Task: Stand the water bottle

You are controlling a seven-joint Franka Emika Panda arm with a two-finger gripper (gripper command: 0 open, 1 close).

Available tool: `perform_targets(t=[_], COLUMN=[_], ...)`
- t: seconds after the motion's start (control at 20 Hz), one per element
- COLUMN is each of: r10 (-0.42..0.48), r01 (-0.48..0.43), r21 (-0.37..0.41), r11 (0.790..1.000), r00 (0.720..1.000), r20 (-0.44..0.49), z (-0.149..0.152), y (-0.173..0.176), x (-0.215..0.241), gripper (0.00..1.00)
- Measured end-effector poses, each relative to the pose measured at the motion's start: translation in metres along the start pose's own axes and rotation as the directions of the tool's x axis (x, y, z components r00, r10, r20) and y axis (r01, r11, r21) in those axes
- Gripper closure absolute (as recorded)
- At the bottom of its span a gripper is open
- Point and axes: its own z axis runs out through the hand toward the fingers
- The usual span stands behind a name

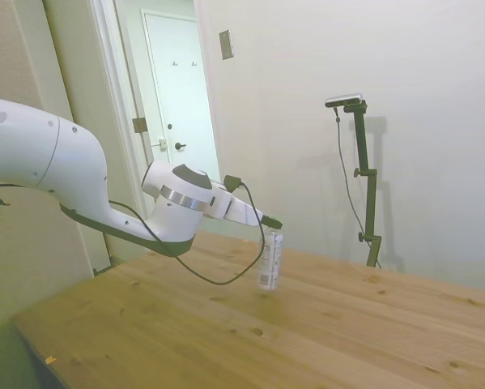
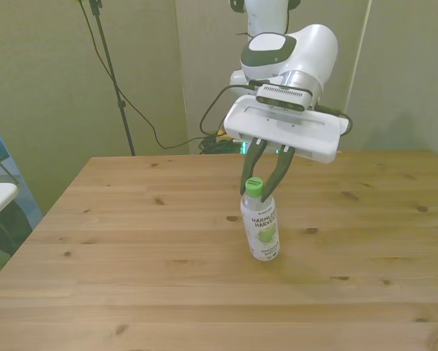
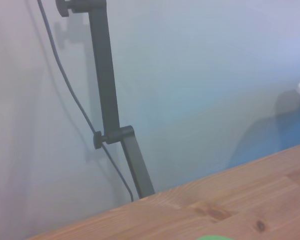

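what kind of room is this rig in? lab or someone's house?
Probably an ordinary indoor room used as a lab: plain painted walls, a panelled door with coat hooks, and a wooden table with only the water bottle over it, under the gripper.

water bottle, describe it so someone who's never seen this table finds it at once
Just over the wooden table, look below the white arm's gripper. The water bottle hangs tilted there, fingers around its green cap. It is the only object there: clear plastic, white label.
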Motion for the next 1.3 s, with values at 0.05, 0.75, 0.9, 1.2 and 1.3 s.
perform_targets(t=[0.05,0.75,0.9,1.2,1.3], r10=[0.000,0.002,0.001,0.003,0.012], r01=[0.000,-0.002,-0.001,-0.003,-0.012], r21=[-0.001,0.003,0.001,0.000,0.003], r11=[1.000,1.000,1.000,1.000,1.000], r00=[1.000,1.000,1.000,1.000,1.000], r20=[-0.004,-0.011,-0.010,-0.010,-0.009], z=[0.003,0.013,0.013,0.011,0.009], y=[0.001,0.008,0.009,0.010,0.009], x=[-0.002,-0.021,-0.022,-0.021,-0.019], gripper=[1.00,0.00,0.00,0.00,0.00])
